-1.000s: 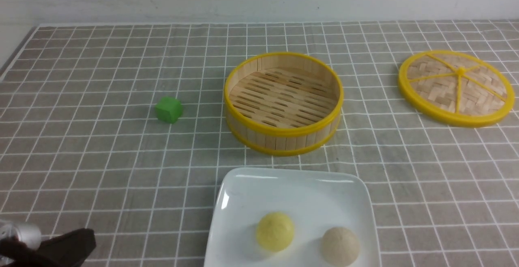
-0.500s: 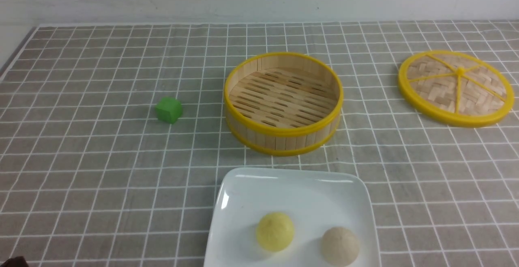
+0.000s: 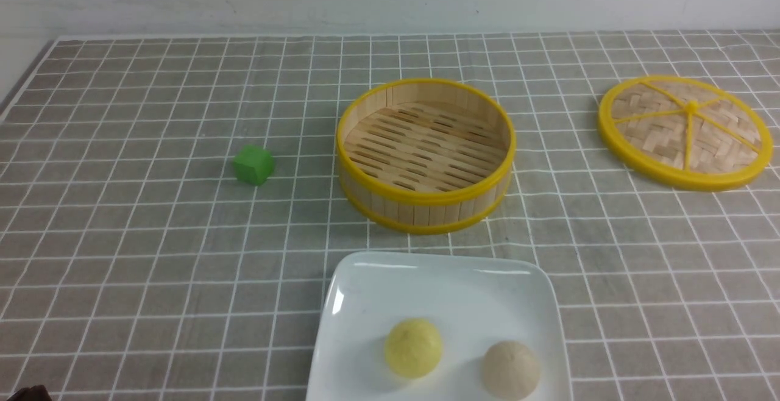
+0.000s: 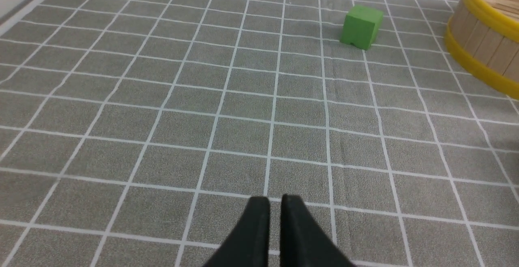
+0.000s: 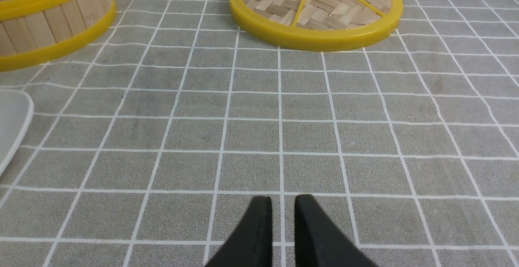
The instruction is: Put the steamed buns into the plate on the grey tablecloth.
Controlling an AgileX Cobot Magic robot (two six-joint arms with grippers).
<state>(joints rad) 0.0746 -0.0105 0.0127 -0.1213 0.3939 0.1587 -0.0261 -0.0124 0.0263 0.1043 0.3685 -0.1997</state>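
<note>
Two steamed buns lie in the white square plate (image 3: 439, 262) at the near middle of the grey tablecloth (image 3: 152, 236): a pale yellow bun (image 3: 413, 348) and, to its right, a beige bun (image 3: 510, 369). Neither gripper touches them. My left gripper (image 4: 275, 199) hovers over bare cloth, its fingers almost together with only a thin slit and nothing between. My right gripper (image 5: 283, 198) hangs over bare cloth to the right of the plate's corner (image 5: 12, 125), with its fingers slightly apart and empty. The front view shows only a dark scrap of the left arm, in the bottom left corner.
An empty bamboo steamer basket (image 3: 426, 206) stands just behind the plate. Its woven lid (image 3: 685, 130) lies flat at the far right. A green cube (image 3: 254, 164) sits to the left of the basket. The cloth's left edge runs along the table side.
My left arm has drawn back out of the front view's bottom left corner, leaving only a scrap. Buns, plate, basket, lid and cube have not moved.
</note>
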